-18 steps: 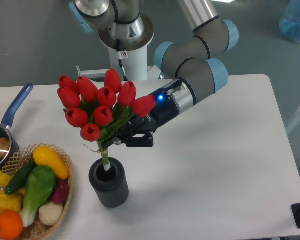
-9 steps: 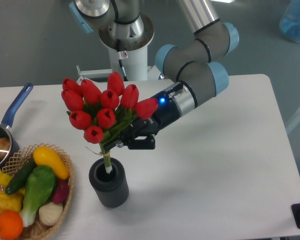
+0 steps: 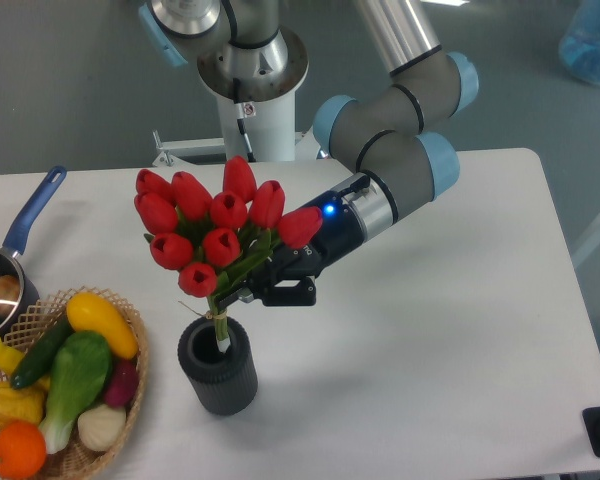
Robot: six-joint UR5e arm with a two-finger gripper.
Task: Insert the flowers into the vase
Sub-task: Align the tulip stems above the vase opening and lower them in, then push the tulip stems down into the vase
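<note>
Flowers [image 3: 215, 228] stem-down in vase [image 3: 218, 366]

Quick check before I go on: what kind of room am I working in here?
Most likely a robotics lab or test cell, not a home. The arm's pedestal is fixed at the edge of a plain white table, the floor is bare grey, and the wicker basket holds what looks like toy produce.

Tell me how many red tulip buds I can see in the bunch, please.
10 buds show on the flowers: four across the top row, one at the far right beside the claw, four in the middle, one lowest above the vase. More may hide behind.
</note>
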